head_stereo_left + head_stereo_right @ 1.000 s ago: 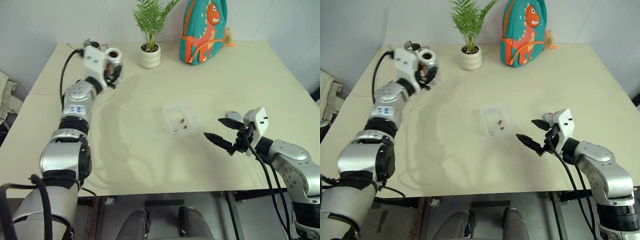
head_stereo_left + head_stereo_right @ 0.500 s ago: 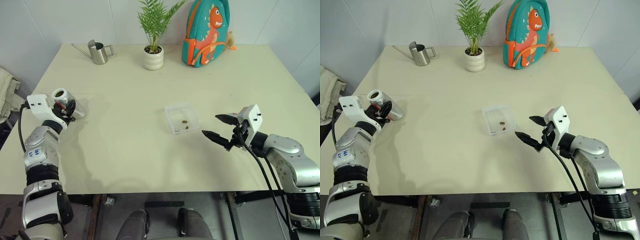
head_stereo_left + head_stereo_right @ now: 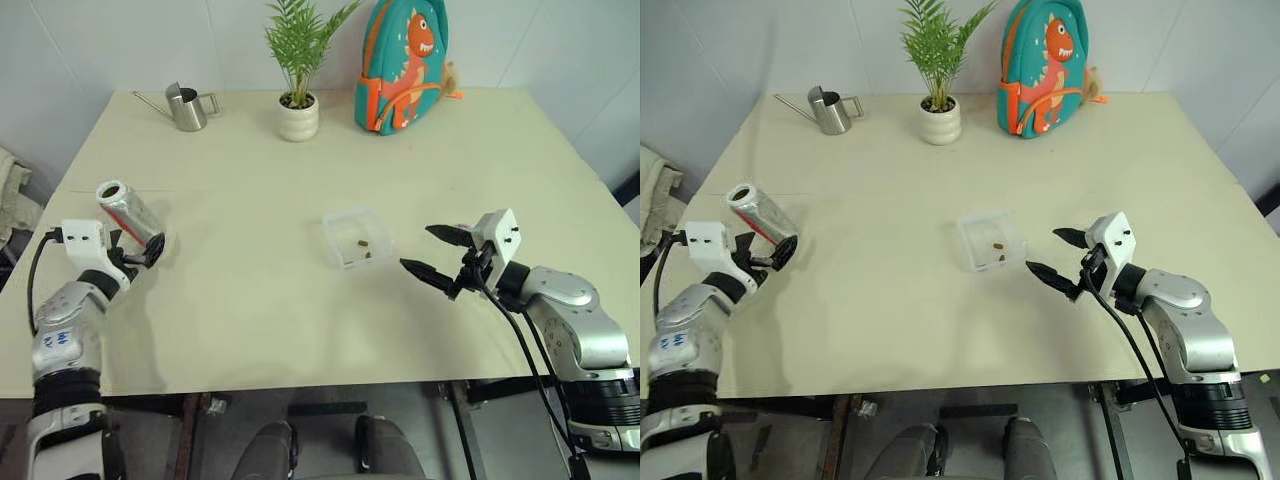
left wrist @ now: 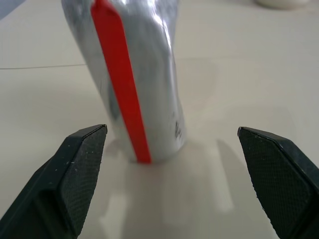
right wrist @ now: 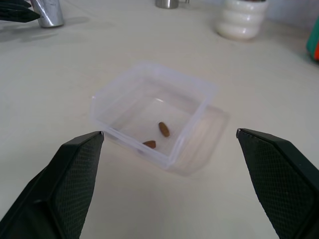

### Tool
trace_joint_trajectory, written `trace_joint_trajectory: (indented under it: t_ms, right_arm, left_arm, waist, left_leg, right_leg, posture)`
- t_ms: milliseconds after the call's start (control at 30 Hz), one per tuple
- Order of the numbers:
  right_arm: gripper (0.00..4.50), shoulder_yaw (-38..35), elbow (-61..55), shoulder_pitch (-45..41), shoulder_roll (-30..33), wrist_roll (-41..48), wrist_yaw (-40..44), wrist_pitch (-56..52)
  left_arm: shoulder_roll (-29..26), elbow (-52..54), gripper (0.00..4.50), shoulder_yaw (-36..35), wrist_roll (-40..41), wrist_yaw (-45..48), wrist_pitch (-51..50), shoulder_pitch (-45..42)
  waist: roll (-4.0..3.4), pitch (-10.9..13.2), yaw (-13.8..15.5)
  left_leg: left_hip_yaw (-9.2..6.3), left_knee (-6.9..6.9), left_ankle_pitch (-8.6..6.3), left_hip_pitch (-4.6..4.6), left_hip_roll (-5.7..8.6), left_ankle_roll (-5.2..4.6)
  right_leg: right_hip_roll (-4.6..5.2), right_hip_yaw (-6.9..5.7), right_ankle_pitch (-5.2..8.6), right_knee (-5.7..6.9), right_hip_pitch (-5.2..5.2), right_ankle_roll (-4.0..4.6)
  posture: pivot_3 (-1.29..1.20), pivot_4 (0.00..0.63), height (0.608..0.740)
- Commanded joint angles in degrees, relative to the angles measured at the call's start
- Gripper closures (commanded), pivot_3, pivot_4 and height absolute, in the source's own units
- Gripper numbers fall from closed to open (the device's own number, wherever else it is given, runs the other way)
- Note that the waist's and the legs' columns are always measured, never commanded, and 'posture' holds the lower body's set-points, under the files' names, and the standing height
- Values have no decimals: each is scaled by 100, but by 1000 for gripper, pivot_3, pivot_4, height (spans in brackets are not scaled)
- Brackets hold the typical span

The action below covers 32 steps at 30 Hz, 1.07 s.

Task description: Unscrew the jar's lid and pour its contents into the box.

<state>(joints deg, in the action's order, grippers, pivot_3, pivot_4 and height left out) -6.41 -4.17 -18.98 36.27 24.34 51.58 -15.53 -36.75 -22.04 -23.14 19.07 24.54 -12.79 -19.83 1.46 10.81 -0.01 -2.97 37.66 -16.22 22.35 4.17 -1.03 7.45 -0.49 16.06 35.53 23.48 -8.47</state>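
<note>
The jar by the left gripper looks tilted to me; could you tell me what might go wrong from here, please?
1. The jar stands upright on the table with the left gripper open around it, fingers apart from its sides, so it may topple and roll.
2. It stands near the table's left edge, so a roll could carry it off.
3. The right gripper hangs open close beside the box; a nudge could shift this light tray and scatter the pellets.

Silver arms (image 3: pixel 565 300), black cables, white wrist blocks, black textured fingers (image 4: pixel 79 169)

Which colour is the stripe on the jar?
Red, on the silvery jar; the left wrist view shows it best.
</note>
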Motion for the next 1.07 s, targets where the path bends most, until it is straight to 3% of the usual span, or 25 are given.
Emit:
trace_joint_trajectory:
  t_ms: [33, 200, 367, 567, 733, 1067]
  right_arm:
    - [0, -132, -203, -68, 213, 142, 619, 554]
    - [0, -294, -246, -226, 607, 467, 1271, 462]
    - [0, -671, -91, -441, 1032, 1039, 1603, -71]
    - [0, -576, 250, -539, 1380, 960, 2065, -193]
    - [0, -680, 527, -364, 1508, 663, 2076, -2]
    - [0, -1005, 352, 166, 1457, 581, 1512, 14]
  left_arm:
    - [-548, 467, 22, -58, -56, 584, -35, 465]
    - [-1277, 991, 22, -83, 32, 1779, 288, 1296]
    - [-1642, 2364, 22, 28, 640, 3085, 94, 1890]
    - [-1768, 2818, 22, 804, 557, 3617, 17, 1006]
    - [-1499, 2767, 22, 1346, 473, 3655, 22, 222]
    - [-1375, 2821, 22, 1347, 532, 3618, -55, 215]
  waist:
    - [0, 0, -23]
    - [-1, 1, -21]
    - [-8, 4, 42]
    - [-11, 4, 79]
    - [-18, 3, 35]
    - [-19, 4, -4]
  left_leg:
    - [2, -4, 0, -1, 0, 0]
    - [21, -43, -1, -16, -10, 1]
    - [18, -49, -13, -13, -24, 2]
    - [17, -51, -29, -15, -53, -7]
    - [29, -52, -19, -14, -56, 11]
    - [45, -47, -23, -11, -71, 20]
  right_leg:
    - [0, 0, 1, -1, 0, 1]
    - [0, 14, 6, -18, 8, 11]
    - [24, 13, 8, -71, -3, 19]
    - [4, -3, 5, -75, -1, 47]
    - [-5, -1, 5, -72, 5, 47]
    - [-19, 1, 5, -62, 9, 47]
  posture:
    - [0, 150, 740]
    - [0, 150, 740]
    - [0, 150, 740]
    - [0, 150, 740]
    - [0, 150, 740]
    - [0, 150, 740]
